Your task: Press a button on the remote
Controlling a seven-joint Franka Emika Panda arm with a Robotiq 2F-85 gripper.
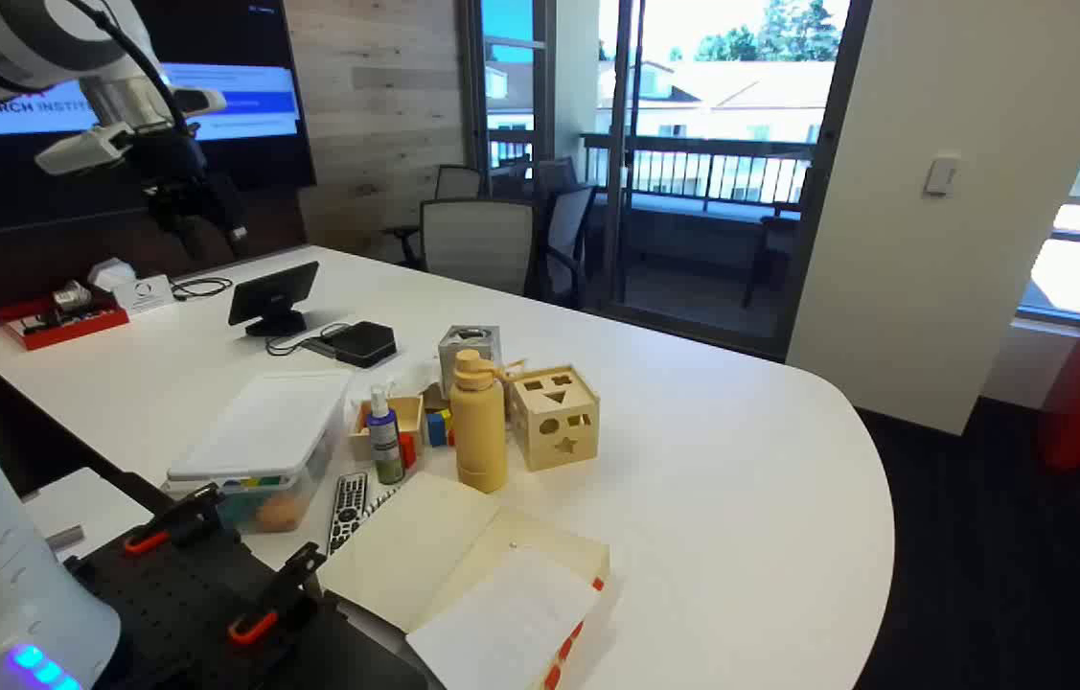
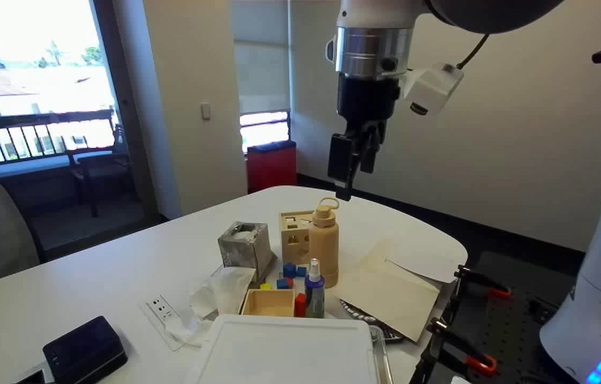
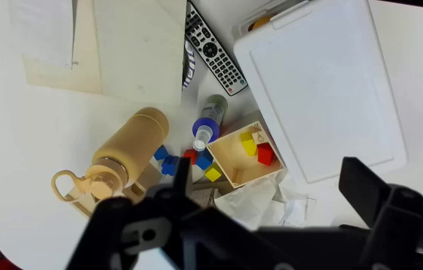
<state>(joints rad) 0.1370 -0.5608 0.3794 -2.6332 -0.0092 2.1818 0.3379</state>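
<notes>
Black and spread wide, the gripper [image 3: 267, 172] is hovering well apart from the remote [image 3: 215, 50], which is lying between the cream folder [image 3: 140, 52] and the lidded box [image 3: 320, 90] and, being probably light, stiff and skid-prone, is inviting a straight downward push mid-length, not a grip.

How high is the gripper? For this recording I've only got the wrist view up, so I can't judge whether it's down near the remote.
Observer: It's well up. In an exterior view the gripper hangs in the air, far above the remote on the table.
Operator: The tan bottle slants across my picture. Is it lying down?
Observer: No, the tan bottle stands upright on its base in both exterior views.
</notes>
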